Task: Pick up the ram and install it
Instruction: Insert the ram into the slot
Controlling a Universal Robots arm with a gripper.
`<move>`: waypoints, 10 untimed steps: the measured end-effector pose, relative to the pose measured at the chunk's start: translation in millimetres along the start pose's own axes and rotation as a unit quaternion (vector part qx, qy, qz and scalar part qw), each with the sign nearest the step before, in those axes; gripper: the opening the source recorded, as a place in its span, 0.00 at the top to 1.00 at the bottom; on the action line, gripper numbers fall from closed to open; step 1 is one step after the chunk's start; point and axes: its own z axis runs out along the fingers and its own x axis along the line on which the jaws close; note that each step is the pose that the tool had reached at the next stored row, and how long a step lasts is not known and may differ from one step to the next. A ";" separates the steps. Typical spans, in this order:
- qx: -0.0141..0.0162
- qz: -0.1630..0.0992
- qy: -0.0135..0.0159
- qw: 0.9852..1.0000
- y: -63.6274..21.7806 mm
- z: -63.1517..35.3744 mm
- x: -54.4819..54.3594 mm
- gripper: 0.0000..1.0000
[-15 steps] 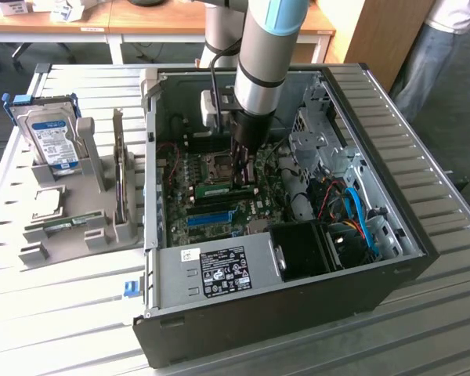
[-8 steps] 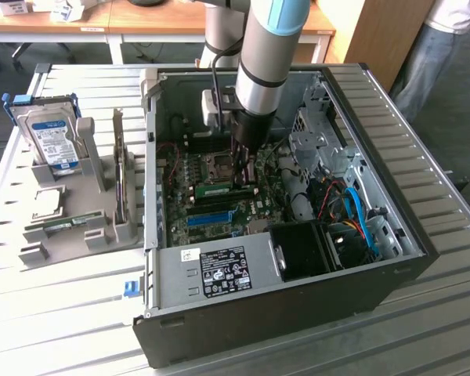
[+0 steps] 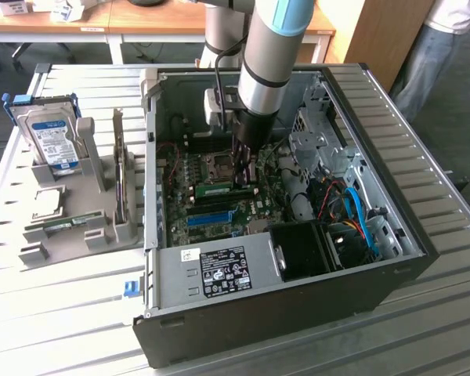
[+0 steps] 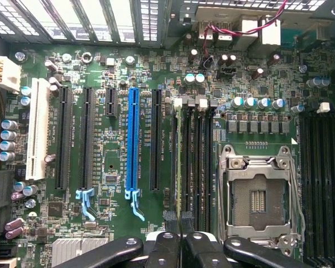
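Observation:
The ram (image 3: 215, 189), a thin green stick, stands edge-up in a black memory slot on the motherboard inside the open computer case (image 3: 360, 274). In the wrist view the ram (image 4: 175, 162) is a narrow greenish line in the slot beside the empty processor socket (image 4: 257, 195). My gripper (image 3: 247, 174) reaches down into the case over the end of the stick toward the exterior view's right. The black fingertips (image 4: 170, 219) of the gripper (image 4: 179, 220) are drawn together at that end of the slot. Whether they touch the stick is not visible.
A long blue slot strip (image 4: 133, 139) and black slots lie beside the memory slots. On the table at the exterior view's left, a grey holder (image 3: 94, 168) carries a hard drive (image 3: 51, 137), a silver processor chip (image 3: 47, 202) and another green stick (image 3: 63, 225). Cables (image 3: 352, 211) fill the case's right part. A person (image 3: 446, 39) stands behind.

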 end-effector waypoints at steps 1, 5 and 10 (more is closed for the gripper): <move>0.000 0.000 0.000 1.000 0.0 0.2 0.0 0.88; 0.000 0.000 0.000 1.000 0.1 0.2 0.0 0.88; 0.000 0.000 0.000 1.000 0.7 0.3 0.0 0.88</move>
